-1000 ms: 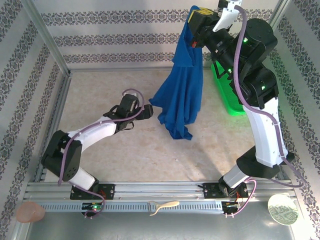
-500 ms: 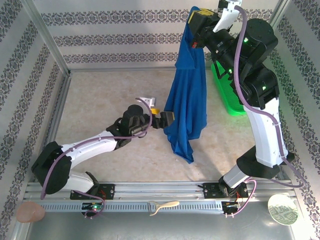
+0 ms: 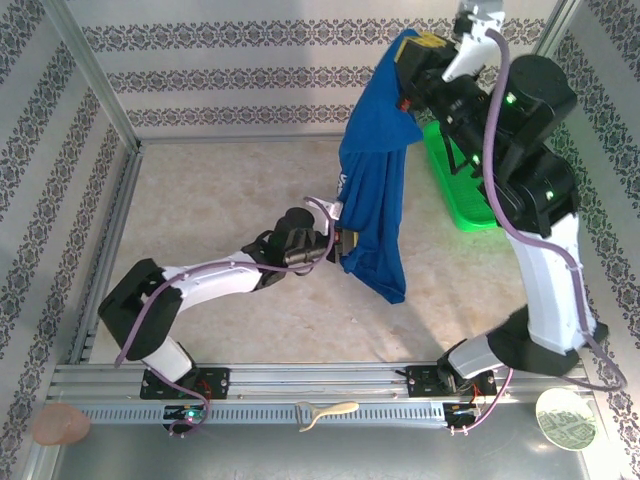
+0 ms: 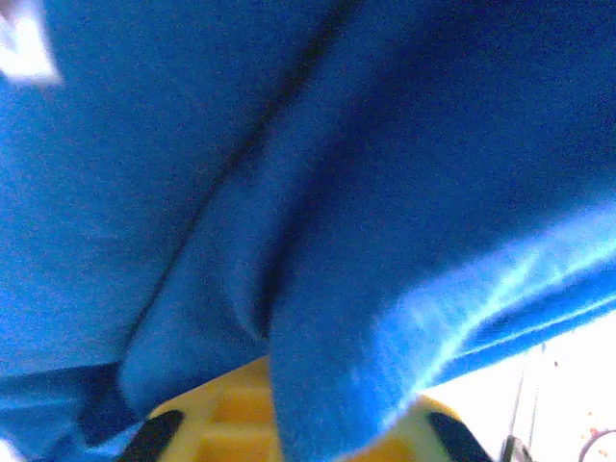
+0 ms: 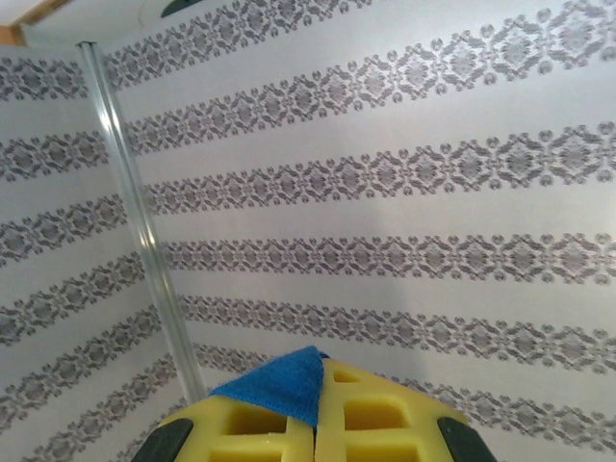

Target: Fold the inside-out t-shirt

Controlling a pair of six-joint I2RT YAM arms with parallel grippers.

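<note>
The inside-out t-shirt (image 3: 372, 190), royal blue and wrinkled, hangs in a long bunch over the middle of the table. My right gripper (image 3: 408, 58) holds its top high near the back wall. In the right wrist view the yellow pads (image 5: 385, 414) of the right gripper (image 5: 316, 390) are shut on a blue corner of the t-shirt (image 5: 284, 383). My left gripper (image 3: 344, 243) is shut on the lower left edge of the hanging cloth. In the left wrist view the blue t-shirt (image 4: 289, 192) sits close to the lens, with a fold pinched in the left gripper (image 4: 313, 423).
A green mesh basket (image 3: 452, 195) stands at the back right, partly behind the right arm. Patterned walls close in the left, back and right sides. Small items lie past the front rail: a pink lump (image 3: 60, 425), a pale strip (image 3: 325, 412), a round disc (image 3: 565, 418).
My left arm has reached right to the hanging shirt and its jaws have gone from open to shut on the cloth. The shirt's lower end has swung right.
</note>
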